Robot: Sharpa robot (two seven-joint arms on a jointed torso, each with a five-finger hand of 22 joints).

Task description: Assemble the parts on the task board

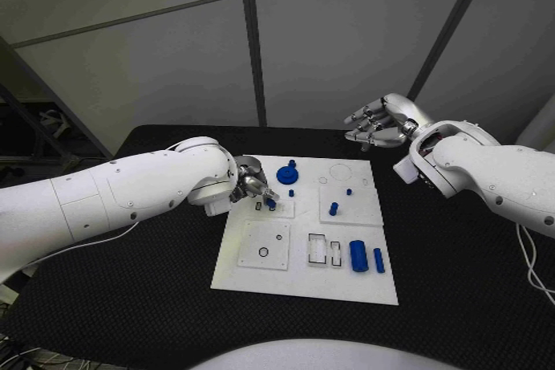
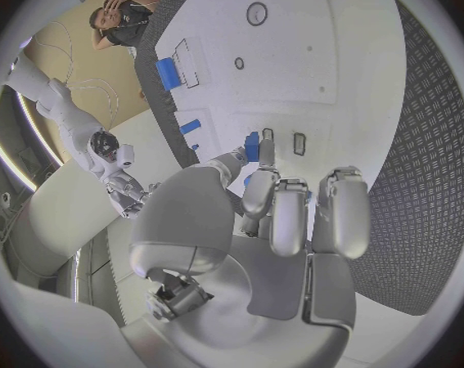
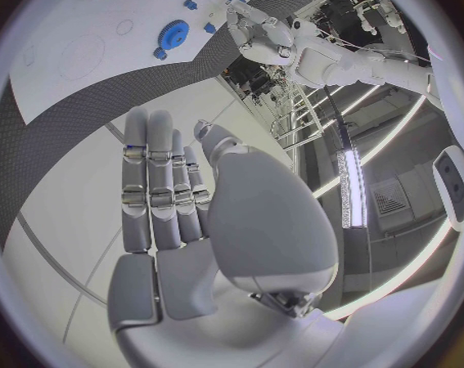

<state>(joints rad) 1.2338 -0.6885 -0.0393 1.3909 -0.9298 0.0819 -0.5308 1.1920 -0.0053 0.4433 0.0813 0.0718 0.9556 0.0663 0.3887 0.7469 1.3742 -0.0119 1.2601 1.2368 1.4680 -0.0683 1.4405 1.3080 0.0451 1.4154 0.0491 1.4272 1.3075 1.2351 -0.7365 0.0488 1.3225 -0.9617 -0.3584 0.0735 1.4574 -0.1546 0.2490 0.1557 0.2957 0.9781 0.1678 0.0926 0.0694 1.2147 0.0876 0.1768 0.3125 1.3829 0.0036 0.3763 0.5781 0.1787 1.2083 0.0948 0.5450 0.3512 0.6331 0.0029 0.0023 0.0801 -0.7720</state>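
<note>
Left hand point(image 1: 253, 187) pinches a small blue part point(image 1: 269, 200) over the task board point(image 1: 303, 282). Right hand point(image 1: 382, 121) hovers beyond the board, fingers straight, holding nothing.

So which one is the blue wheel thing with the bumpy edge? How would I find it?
Start at the white task board in the middle of the black table, then go to its far edge. The round blue toothed gear lies flat there, just beyond the left hand. Every other blue piece is a small peg or bar; this is the only wide flat disc.
</note>
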